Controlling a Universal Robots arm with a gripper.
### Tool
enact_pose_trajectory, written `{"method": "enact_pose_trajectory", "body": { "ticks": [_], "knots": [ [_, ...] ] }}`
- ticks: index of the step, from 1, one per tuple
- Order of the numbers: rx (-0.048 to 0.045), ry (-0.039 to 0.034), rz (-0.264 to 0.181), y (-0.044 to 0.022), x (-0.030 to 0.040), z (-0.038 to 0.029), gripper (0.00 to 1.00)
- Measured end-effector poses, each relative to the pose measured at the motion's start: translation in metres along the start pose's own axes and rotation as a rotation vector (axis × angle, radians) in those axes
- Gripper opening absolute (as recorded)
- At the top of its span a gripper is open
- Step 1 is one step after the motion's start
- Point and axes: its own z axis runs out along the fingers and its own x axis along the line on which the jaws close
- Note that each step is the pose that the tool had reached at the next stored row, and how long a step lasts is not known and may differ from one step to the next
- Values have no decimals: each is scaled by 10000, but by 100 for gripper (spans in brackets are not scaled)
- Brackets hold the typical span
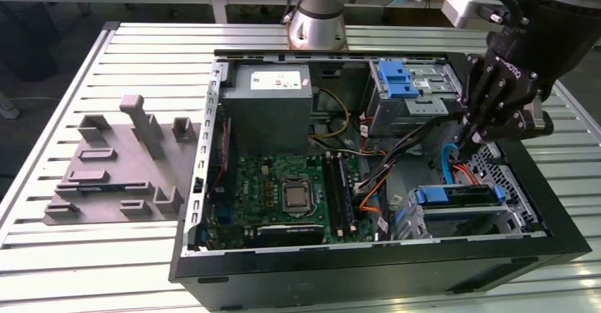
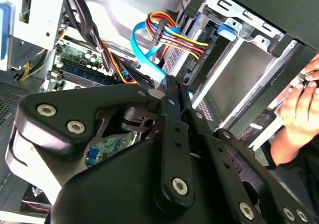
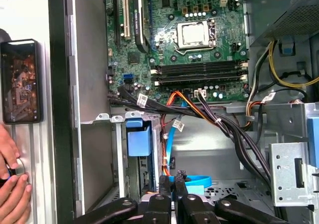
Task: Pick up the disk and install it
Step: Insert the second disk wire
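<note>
While the open computer case [image 1: 376, 271] lay on its side on the slatted table [image 1: 56, 67], with the motherboard [image 1: 281, 186] exposed toward the exterior view's left, the work was gathered at the near right corner of the case. The metal drive cage [image 1: 521, 218] was seated there, and the disk [image 1: 457, 195] was found inside it, marked by its blue carrier edge at the cage mouth. It was judged to be installed, or very nearly so. Its long axis appeared to run down into the cage, with the blue end turned toward the middle of the case, though most of its body was hidden by the cage walls. The gripper [image 1: 466, 136] was held just beyond the far side of the cage, above the loose wiring. In both wrist views its fingers [image 3: 173, 176] were drawn narrowly together, with no part of the disk between them. A blue ribbon cable [image 3: 192, 180] was seen just beside the fingertips. For the seating to be done well, it was judged that the disk should be pressed squarely along the cage rails, that the cables should be kept out of the slot, and that force should be applied at the carrier edge only.
</note>
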Motion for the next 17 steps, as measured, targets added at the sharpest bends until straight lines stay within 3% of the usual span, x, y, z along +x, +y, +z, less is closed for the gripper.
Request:
{"method": "enact_pose_trajectory", "body": {
  "ticks": [3,8,9,10,13,17],
  "knots": [
    [11,127,6,0,2,5,18],
    [20,239,11,0,2,15,19],
    [23,279,12,-1,1,20,25],
    [25,300,13,-1,1,23,25],
    [28,342,14,-1,0,35,24],
    [29,337,14,-2,-1,59,16]
  ]
}}
